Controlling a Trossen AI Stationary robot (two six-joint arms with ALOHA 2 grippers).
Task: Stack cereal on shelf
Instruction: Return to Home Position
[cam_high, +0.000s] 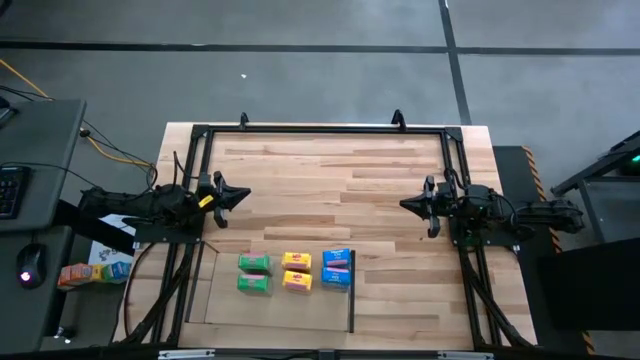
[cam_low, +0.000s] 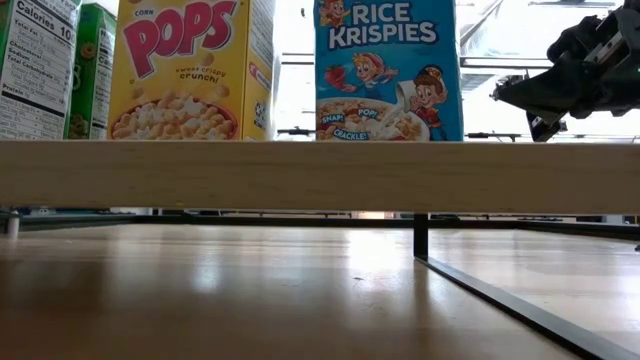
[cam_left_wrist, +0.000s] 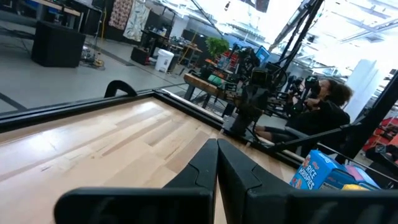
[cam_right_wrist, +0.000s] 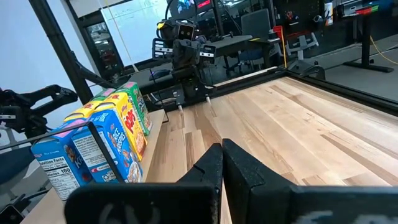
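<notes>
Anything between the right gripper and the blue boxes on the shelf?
Only the shelf's thin black bar, running along the blue boxes' side facing the right gripper; otherwise just table.

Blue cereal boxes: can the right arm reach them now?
Probably yes, from above. The right gripper hangs shut over the table, and the blue cereal boxes have uncovered tops. Only the thin black bar runs along their side nearest that arm.
</notes>
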